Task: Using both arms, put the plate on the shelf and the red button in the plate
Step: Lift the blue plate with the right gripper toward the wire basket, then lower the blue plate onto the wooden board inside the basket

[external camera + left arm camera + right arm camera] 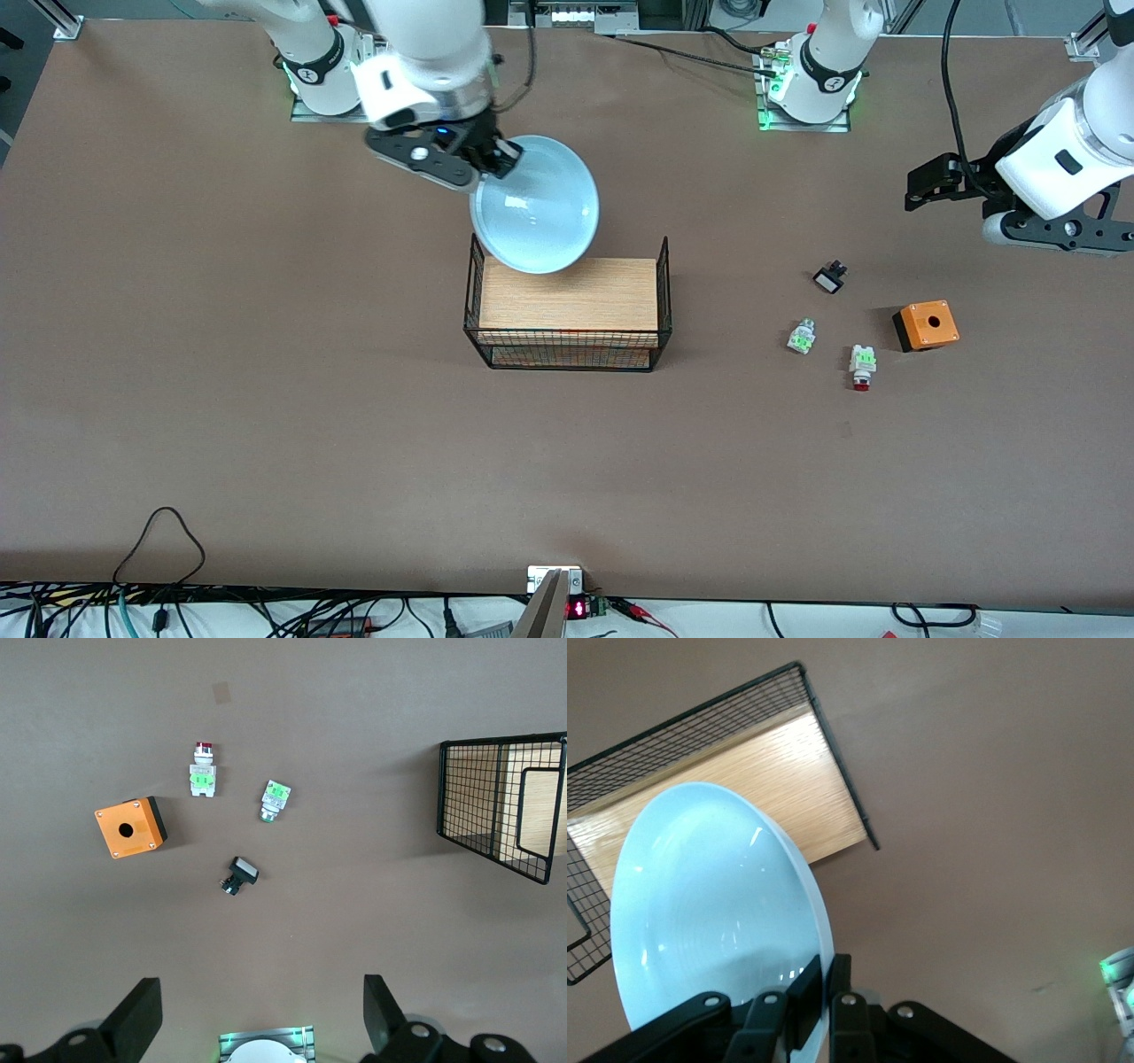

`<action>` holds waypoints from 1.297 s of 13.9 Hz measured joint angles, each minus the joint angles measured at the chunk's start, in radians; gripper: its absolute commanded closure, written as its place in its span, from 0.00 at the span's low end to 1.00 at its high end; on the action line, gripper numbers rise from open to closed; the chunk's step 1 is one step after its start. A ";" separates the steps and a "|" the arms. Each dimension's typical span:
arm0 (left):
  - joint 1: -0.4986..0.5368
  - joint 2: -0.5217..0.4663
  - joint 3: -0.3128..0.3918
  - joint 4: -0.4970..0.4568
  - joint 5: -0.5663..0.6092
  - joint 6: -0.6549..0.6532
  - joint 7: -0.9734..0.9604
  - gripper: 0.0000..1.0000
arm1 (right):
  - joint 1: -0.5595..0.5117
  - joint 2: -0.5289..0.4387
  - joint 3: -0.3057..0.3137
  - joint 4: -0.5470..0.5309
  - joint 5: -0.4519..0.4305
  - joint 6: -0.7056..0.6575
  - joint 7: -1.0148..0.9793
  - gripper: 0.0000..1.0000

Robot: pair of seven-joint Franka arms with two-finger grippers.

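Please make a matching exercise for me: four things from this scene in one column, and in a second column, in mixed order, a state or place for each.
Things:
1. plate
2. red button
3. left hand
4. orange box

States or places:
A. open, holding nothing
B. lying on the table, nearer to the front camera than the orange box
C. held by its rim in the shut right hand, over the wire rack
D. has a round hole on top

Pairs: 1-C, 2-B, 3-A, 4-D

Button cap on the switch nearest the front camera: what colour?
Red; the left wrist view shows it best.
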 measured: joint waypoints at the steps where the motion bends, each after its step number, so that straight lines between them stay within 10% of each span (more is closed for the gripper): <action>1: 0.000 0.000 0.000 0.000 0.000 0.000 0.000 0.00 | 0.015 0.018 -0.001 0.000 0.000 0.025 0.026 0.96; 18: 0.001 0.000 0.000 0.001 0.000 0.000 0.000 0.00 | 0.049 0.152 -0.077 -0.147 -0.002 0.334 0.051 0.93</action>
